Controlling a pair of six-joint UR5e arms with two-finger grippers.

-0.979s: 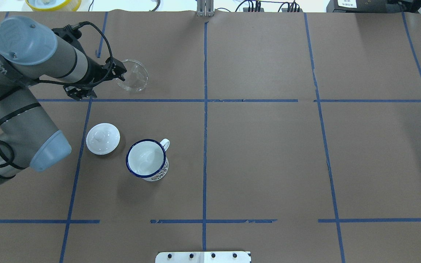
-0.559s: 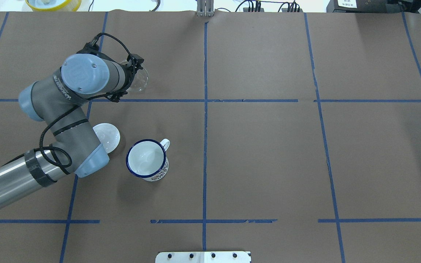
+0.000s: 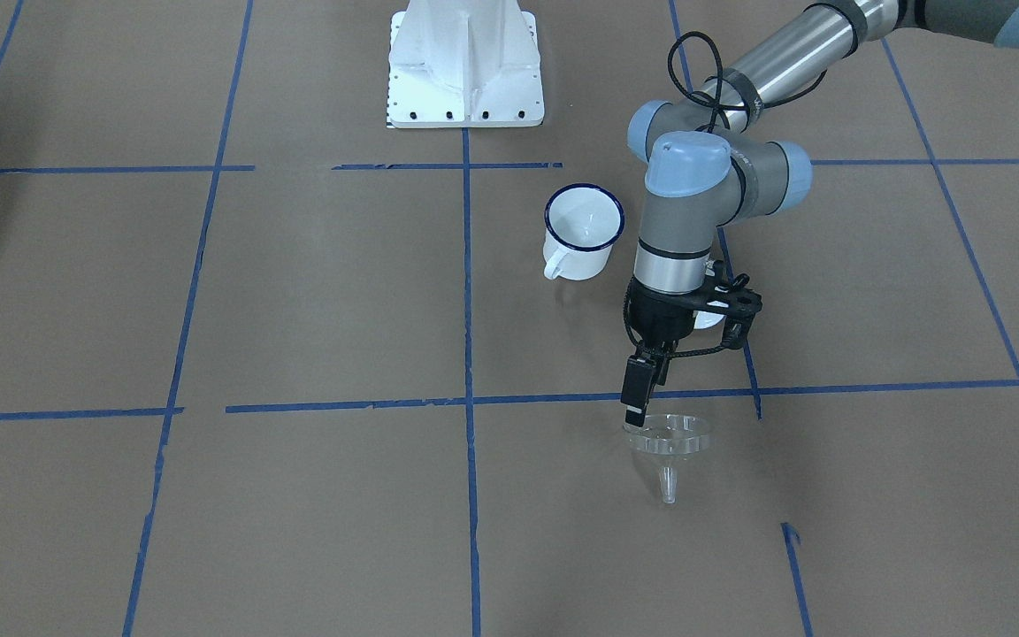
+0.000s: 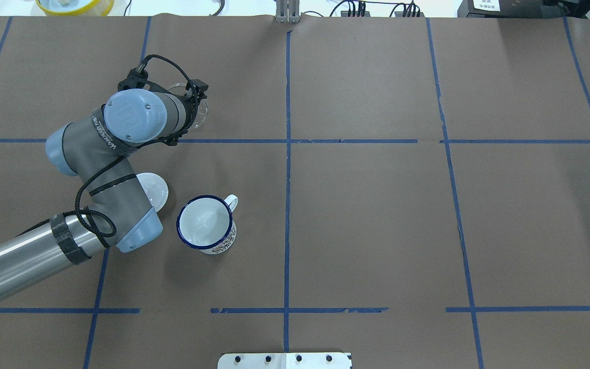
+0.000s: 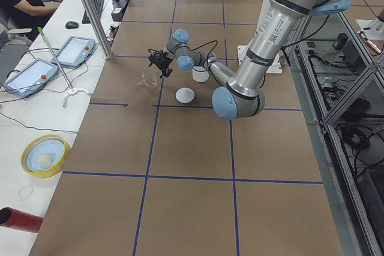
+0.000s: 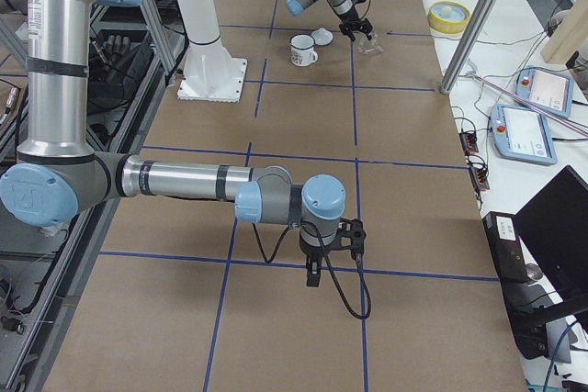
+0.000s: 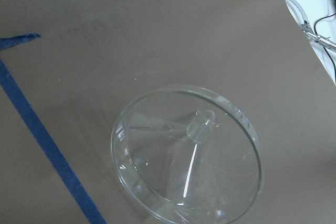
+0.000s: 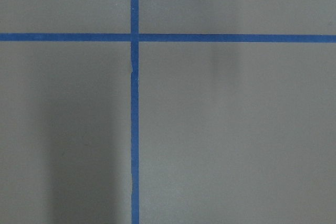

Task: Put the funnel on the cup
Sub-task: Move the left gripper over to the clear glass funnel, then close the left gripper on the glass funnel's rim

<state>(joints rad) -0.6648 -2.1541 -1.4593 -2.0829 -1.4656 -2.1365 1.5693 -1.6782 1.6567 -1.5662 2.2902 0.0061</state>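
The clear funnel (image 3: 670, 440) rests on the table just below my left gripper (image 3: 636, 423), which is open and empty, beyond the blue cross line. The wrist hides most of it in the overhead view (image 4: 201, 114). It fills the left wrist view (image 7: 186, 156), where no fingers show. The white cup (image 4: 205, 223) with a dark blue rim stands upright and empty, nearer the robot's base than the funnel and apart from it (image 3: 585, 221). My right gripper (image 6: 312, 274) hangs over bare paper at the table's far right; it is open.
A round white lid (image 4: 155, 190) with a knob lies left of the cup, half under my left arm's elbow. Brown paper with blue tape lines (image 4: 287, 205) covers the table. A yellow bowl (image 4: 75, 5) sits past the far edge. The robot's white base (image 3: 465, 62) stands behind the cup.
My left arm has swung its elbow in over the lid and turned its wrist above the funnel. The funnel stays in almost the same place. The cup and lid have not moved.
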